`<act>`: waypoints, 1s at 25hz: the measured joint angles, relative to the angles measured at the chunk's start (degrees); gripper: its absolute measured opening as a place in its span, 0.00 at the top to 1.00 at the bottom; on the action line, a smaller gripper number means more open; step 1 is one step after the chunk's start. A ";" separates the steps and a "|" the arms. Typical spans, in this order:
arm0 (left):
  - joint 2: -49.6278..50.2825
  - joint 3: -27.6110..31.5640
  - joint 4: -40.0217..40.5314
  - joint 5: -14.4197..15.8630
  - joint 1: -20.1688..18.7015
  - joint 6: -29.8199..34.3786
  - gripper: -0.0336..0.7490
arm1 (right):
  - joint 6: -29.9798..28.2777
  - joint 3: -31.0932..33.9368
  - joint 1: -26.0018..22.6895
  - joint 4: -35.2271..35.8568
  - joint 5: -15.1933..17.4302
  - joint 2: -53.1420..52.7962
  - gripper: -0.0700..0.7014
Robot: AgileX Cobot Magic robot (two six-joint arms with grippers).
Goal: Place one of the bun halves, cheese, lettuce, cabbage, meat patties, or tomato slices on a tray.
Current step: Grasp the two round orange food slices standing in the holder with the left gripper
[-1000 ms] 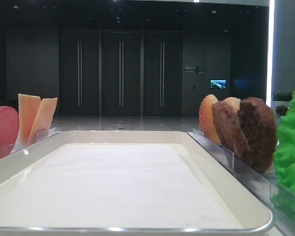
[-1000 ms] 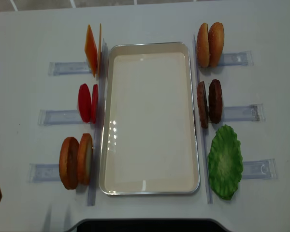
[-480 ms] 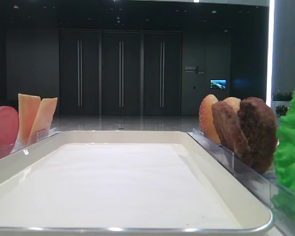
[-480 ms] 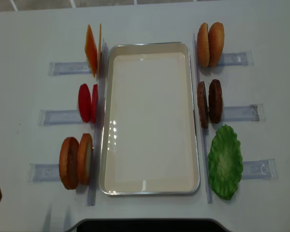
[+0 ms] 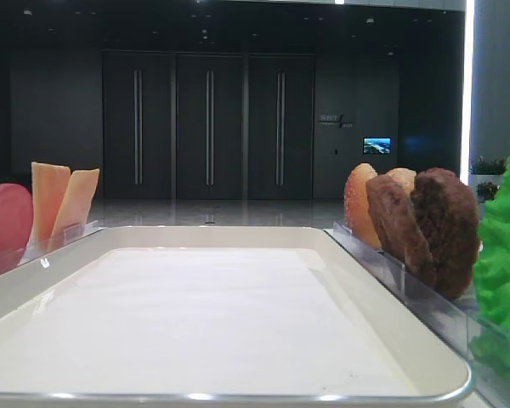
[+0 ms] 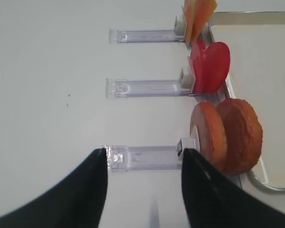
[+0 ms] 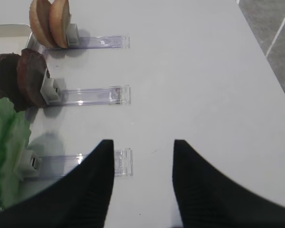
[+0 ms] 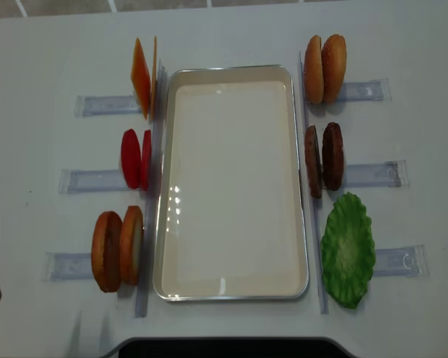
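The white tray (image 8: 231,186) lies empty in the middle of the table. On its left stand cheese (image 8: 142,77), tomato slices (image 8: 134,158) and two bun halves (image 8: 117,250). On its right stand two more bun halves (image 8: 325,68), meat patties (image 8: 323,158) and lettuce (image 8: 348,250). No separate cabbage shows. My left gripper (image 6: 143,159) is open well to the left of the near bun halves (image 6: 228,135), holding nothing. My right gripper (image 7: 142,147) is open over bare table, right of the lettuce (image 7: 7,147).
Narrow clear plastic holders (image 8: 93,104) stick out from each food pair toward the table's sides. A dark edge (image 8: 224,347) runs along the near side of the table. The low front view looks along the tray (image 5: 195,323) at a dark hall.
The dark tip of my left gripper at the overhead view's lower left edge has shifted slightly. The food and the tray have not moved.
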 joint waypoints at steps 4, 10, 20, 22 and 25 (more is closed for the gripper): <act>17.78 -0.75 0.77 -5.99 0.00 -4.07 0.48 | 0.00 0.00 0.00 0.00 0.00 0.00 0.54; 43.31 -8.47 -1.96 -8.22 0.00 -1.40 0.48 | 0.00 0.00 0.00 0.00 0.00 0.00 0.54; 57.06 -11.78 -7.42 -4.74 0.00 -1.48 0.47 | 0.00 0.00 0.00 0.00 0.00 0.00 0.54; 57.22 -12.11 -9.28 -4.81 0.00 -2.52 0.47 | 0.00 0.00 0.00 0.00 0.00 0.00 0.54; 57.22 -12.78 -10.83 -4.64 -0.06 -4.30 0.47 | 0.00 0.00 0.00 0.00 0.00 0.00 0.54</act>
